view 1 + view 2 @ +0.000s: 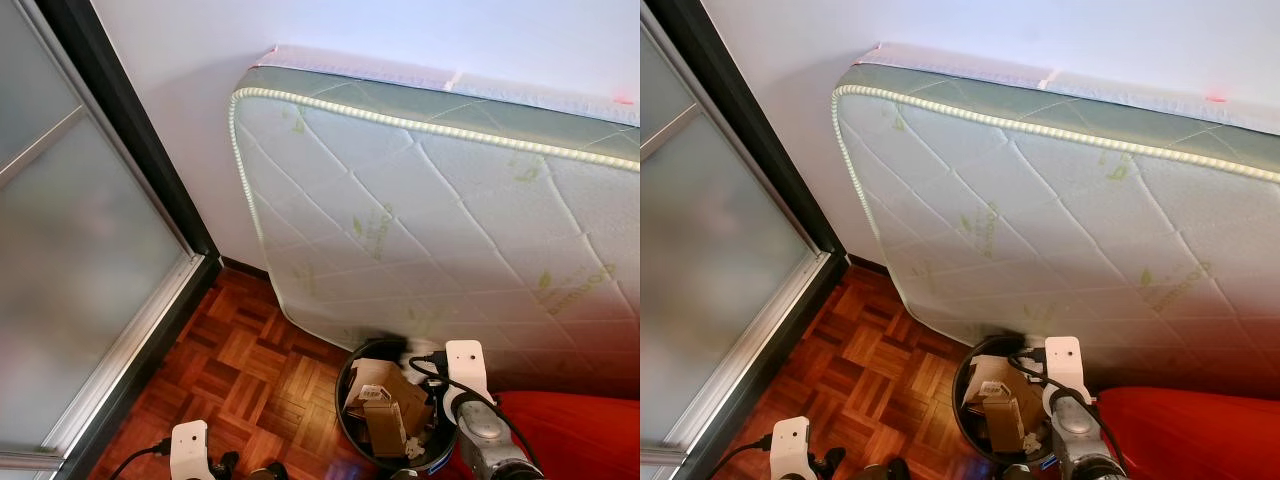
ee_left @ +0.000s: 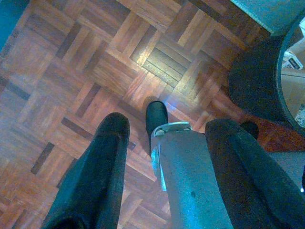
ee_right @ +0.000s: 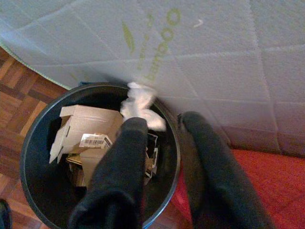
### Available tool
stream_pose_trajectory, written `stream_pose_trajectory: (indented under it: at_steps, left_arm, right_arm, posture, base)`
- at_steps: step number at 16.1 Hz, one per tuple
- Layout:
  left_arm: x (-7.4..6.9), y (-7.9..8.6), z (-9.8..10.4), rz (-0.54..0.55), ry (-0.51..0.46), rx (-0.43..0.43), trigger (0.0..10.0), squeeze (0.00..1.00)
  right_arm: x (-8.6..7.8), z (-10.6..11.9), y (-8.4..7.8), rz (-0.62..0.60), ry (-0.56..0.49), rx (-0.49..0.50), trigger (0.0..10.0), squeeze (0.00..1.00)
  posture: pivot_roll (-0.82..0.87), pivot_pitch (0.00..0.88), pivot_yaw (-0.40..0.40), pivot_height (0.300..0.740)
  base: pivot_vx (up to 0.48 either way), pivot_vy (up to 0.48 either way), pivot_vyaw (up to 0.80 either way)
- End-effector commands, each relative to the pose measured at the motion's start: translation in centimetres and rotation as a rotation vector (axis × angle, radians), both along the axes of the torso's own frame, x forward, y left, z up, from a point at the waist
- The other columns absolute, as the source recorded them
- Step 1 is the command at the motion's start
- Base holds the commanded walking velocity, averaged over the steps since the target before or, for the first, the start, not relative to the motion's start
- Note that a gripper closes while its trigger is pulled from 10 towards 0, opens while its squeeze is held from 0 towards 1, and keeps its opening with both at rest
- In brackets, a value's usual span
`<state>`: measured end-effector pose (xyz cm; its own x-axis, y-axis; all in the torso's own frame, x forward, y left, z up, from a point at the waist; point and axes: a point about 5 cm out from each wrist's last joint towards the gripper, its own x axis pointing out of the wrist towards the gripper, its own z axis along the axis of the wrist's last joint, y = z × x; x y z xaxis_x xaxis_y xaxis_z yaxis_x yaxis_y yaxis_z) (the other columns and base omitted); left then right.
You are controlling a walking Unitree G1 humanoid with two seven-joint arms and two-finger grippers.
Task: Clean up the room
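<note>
Green "bamboo" lettering repeats across the quilted mattress (image 3: 157,43); a barcode label (image 3: 95,140) sits on cardboard, unreadable.

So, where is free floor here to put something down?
Bare parquet floor lies between the sliding glass door and the black bin. It is crowded on the right: the bin holds cardboard, the mattress leans behind it, and red fabric lies beside it.

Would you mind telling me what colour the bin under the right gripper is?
The bin is black, clearest in the right wrist view.
</note>
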<state>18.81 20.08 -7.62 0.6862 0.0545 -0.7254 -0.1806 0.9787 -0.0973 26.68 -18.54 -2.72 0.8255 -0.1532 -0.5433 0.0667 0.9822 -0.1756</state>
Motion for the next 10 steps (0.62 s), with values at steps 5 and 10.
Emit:
stream_pose_trajectory:
  at_steps: [5,10]
  left_arm:
    - [-1.08,0.28,-0.52,0.01,0.039,-0.001,10.0,0.0]
    - [-0.78,0.02,-0.49,0.012,0.049,-0.001,10.0,0.0]
  right_arm:
    - [-1.35,-1.05,-0.54,-0.01,0.059,-0.008,10.0,1.0]
    - [-1.75,-1.37,0.07,0.007,0.051,0.081,10.0,0.0]
  posture:
    - [0.04,0.228,0.045,0.74]
    - [0.04,0.227,0.045,0.74]
  base:
    - [0.0,0.0,0.0]
    - [0.0,0.0,0.0]
